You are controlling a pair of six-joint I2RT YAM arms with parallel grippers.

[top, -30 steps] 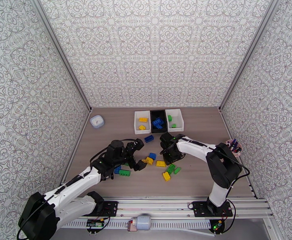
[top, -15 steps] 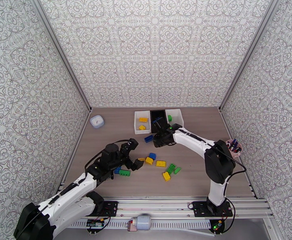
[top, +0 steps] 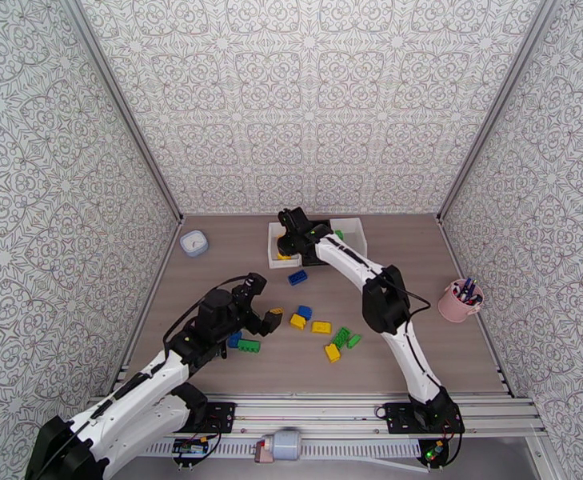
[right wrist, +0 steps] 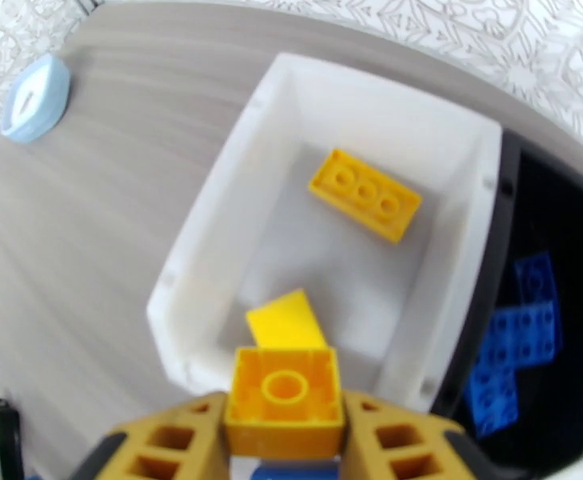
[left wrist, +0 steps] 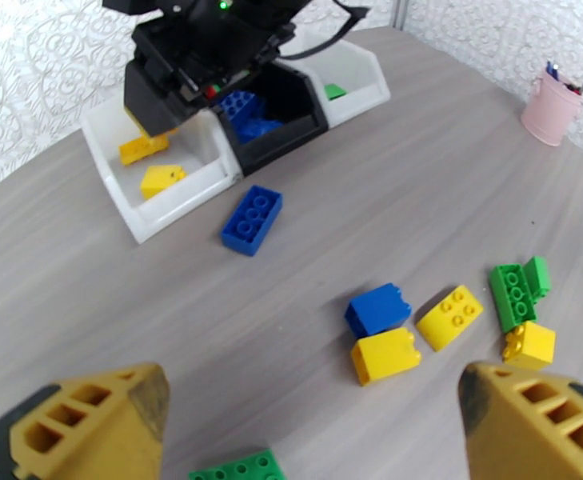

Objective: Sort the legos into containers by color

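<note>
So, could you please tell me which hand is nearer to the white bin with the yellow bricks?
Right. The right hand hangs above that white bin, shut on a yellow brick; the left hand is open well short of it, over the loose bricks.

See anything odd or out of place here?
Nothing stands out. The left white bin holds only yellow legos, the black bin blue, the right white bin green. The loose legos on the table are simply unsorted.

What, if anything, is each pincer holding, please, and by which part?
The right pincer grips a yellow lego by two opposite side walls. The left pincer is open and empty.
</note>
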